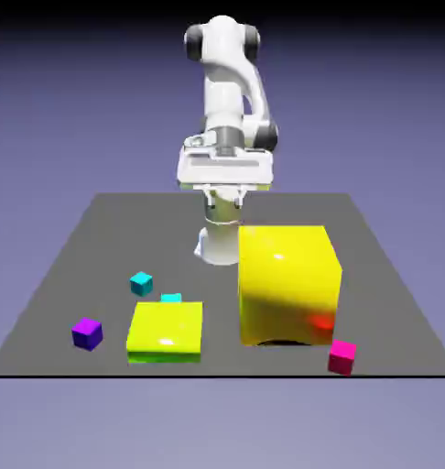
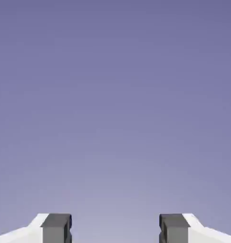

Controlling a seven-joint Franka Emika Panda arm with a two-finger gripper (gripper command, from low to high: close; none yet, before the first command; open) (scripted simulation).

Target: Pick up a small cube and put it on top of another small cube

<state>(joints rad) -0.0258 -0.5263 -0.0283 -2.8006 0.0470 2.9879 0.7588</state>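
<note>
One small cyan cube (image 1: 141,283) sits on the grey table toward the exterior view's left. A second cyan cube (image 1: 171,298) peeks out just behind the flat yellow block. The small purple cube (image 1: 87,333) lies near the front left edge. My gripper (image 1: 225,195) hangs high over the back of the table, behind the tall yellow block, far from all the cubes. In the hand view my gripper (image 2: 115,230) stands open, its grey fingertips (image 2: 56,228) wide apart with only the plain backdrop between them.
A tall yellow block (image 1: 287,284) stands right of centre. A flat yellow block (image 1: 166,331) lies at the front left. A magenta cube (image 1: 341,356) rests by the front edge of the table (image 1: 391,275) at the right.
</note>
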